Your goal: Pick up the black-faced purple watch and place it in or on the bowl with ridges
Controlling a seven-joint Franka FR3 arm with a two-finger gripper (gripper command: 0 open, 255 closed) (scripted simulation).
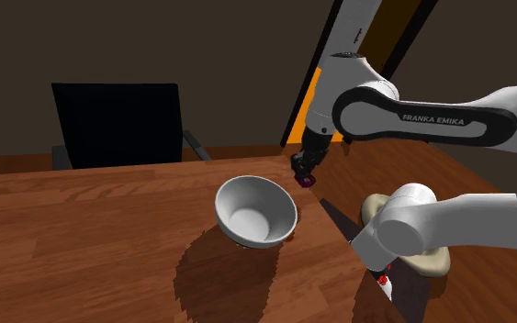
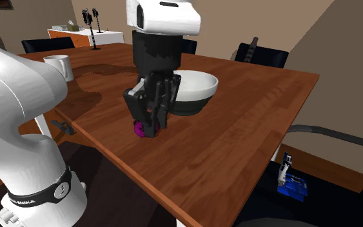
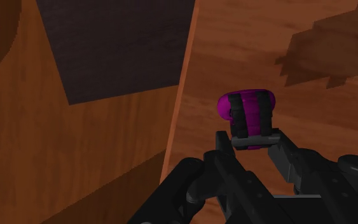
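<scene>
Watch (image 3: pixel 247 108) purple with black ribs, clamped at the tips of gripper (image 3: pixel 250 141), fingers narrowed onto it, by table (image 1: pixel 82 239) edge, bowl (image 2: pixel 196 103) near.

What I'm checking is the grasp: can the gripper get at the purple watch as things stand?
Likely yes: the gripper appears to clasp the purple watch between its fingers near the table edge. Nothing lies in between, and the bowl stands apart.
</scene>
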